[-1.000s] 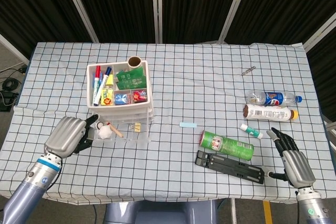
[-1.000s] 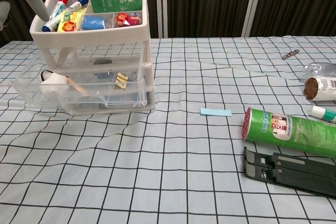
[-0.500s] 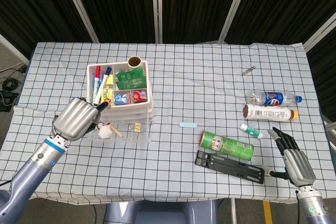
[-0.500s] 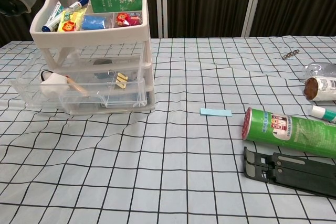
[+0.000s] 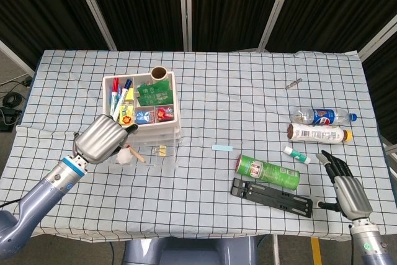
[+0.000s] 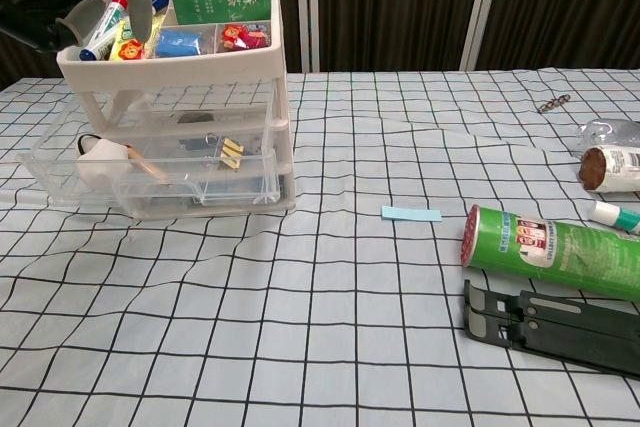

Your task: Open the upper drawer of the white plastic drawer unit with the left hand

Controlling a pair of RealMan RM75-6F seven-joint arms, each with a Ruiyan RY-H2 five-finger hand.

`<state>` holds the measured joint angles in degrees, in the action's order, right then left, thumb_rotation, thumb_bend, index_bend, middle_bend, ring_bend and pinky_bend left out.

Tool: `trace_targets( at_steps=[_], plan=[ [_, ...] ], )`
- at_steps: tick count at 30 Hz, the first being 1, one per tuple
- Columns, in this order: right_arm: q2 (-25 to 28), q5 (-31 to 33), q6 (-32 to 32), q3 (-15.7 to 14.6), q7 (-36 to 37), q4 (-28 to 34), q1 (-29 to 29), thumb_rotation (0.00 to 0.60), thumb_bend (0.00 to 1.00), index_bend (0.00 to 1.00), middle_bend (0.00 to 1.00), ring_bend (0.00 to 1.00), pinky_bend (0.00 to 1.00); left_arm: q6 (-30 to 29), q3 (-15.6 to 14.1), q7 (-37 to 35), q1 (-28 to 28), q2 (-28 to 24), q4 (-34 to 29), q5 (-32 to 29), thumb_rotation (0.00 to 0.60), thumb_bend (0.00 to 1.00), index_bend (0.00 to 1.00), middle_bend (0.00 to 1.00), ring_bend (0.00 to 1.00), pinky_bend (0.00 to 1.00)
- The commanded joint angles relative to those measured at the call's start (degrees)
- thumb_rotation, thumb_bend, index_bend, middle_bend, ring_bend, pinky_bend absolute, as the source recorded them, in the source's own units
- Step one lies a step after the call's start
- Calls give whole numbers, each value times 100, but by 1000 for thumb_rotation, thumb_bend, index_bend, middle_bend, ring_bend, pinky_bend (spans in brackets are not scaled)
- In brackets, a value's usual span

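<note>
head view: left robot hand (image 5: 102,138), fingers curled and empty, at the drawer unit (image 5: 149,116); light, slick plastic, hook the upper drawer's front lip.

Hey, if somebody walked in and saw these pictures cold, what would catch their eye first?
Probably the white drawer unit at the table's left, its top tray crammed with markers and green packets, one clear drawer pulled out. The left hand hovers at its front. On the right, a green can lies above a black stand.
</note>
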<state>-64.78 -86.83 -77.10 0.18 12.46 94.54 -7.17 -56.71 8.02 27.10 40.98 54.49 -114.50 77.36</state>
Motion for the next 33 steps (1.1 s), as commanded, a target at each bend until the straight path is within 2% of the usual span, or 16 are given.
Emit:
trace_targets(
  at_steps=[1, 8, 11, 13, 19, 21, 24, 29, 33],
  plan=[
    [2, -9, -9, -2, 0, 2, 3, 600, 111, 14, 0, 0, 0, -2, -49, -102, -25, 24, 12, 106, 600, 0, 342, 863, 796, 679],
    [5, -31, -18, -13, -14, 14, 6, 600, 110, 14, 0, 0, 0, -57, -92, -187, -75, -15, -24, 243, 600, 0, 92, 861, 791, 677],
    [3, -50, -32, -19, -21, 21, 9, 600, 111, 14, 0, 0, 0, -73, -82, -263, -108, -82, -113, 171, 600, 0, 31, 832, 764, 657],
    [1, -59, -38, -24, -30, 26, 12, 600, 111, 14, 0, 0, 0, -121, -56, -342, -142, -112, -188, 97, 600, 0, 4, 777, 711, 612],
    [1, -85, -61, -34, -39, 44, 20, 600, 111, 14, 0, 0, 0, -298, 3, -265, -207, -138, -314, 17, 600, 0, 0, 614, 543, 488],
    [2, -90, -69, -35, -40, 45, 23, 600, 111, 14, 0, 0, 0, -308, -8, -117, -207, -140, -357, -15, 600, 0, 0, 603, 532, 479],
    [4, -87, -72, -34, -34, 45, 24, 600, 111, 14, 0, 0, 0, -269, -45, 125, -176, -178, -354, 64, 600, 0, 0, 648, 561, 487],
    [4, -89, -73, -34, -31, 44, 24, 600, 111, 14, 0, 0, 0, -227, -74, 282, -134, -180, -299, 225, 600, 0, 7, 796, 691, 574],
    [4, -85, -70, -33, -33, 44, 23, 600, 110, 14, 0, 0, 0, -62, -129, 263, -69, -158, -211, 344, 600, 0, 108, 825, 717, 602]
  ],
)
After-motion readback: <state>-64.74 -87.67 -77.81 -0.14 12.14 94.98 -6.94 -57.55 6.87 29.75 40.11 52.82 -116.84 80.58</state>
